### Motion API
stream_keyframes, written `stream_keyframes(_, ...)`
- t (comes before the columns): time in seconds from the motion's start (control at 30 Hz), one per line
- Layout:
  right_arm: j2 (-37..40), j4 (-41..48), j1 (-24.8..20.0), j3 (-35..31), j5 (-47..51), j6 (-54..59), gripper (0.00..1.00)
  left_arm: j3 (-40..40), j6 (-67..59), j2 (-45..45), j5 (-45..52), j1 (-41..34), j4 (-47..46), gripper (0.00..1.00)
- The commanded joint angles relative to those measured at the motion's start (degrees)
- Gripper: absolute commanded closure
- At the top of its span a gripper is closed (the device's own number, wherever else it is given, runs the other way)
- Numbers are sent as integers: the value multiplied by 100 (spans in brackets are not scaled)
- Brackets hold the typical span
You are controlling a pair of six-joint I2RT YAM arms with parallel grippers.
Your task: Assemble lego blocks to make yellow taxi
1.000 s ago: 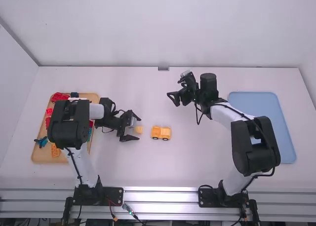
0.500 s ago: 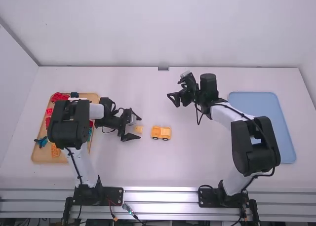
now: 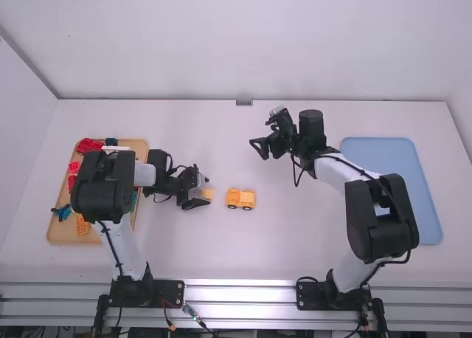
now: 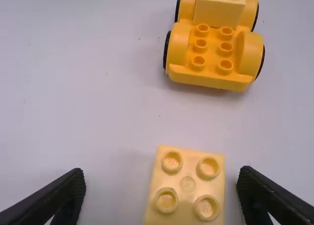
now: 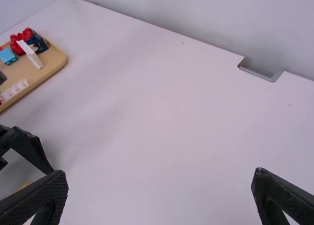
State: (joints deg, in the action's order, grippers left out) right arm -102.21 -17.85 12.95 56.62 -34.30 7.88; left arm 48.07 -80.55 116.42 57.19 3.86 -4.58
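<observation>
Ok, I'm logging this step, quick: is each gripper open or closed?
Left gripper: open, fingers either side of the loose yellow block.
Right gripper: open, empty.

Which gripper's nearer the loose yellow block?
Left. Left gripper is open, fingers either side of the block; right gripper hangs farther off, beyond the car.

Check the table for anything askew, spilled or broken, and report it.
Nothing looks spilled or broken. The wheeled base stands upright with a block on top. Only slightly askew: the loose yellow block sits off-centre between the open fingers of the left gripper, closer to one finger.
</observation>
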Motion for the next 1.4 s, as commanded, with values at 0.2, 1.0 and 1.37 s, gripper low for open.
stream_keyframes(0.2,-2,28,-13,149,-11,9,1,-166,168,81,-280,35,-140,26)
stream_keyframes(1.0,-2,13,-15,149,-15,7,1,114,-627,81,-887,33,-1016,70)
stream_keyframes(1.37,109,83,-144,149,-1849,1220,1,-264,-586,81,-723,33,-341,82)
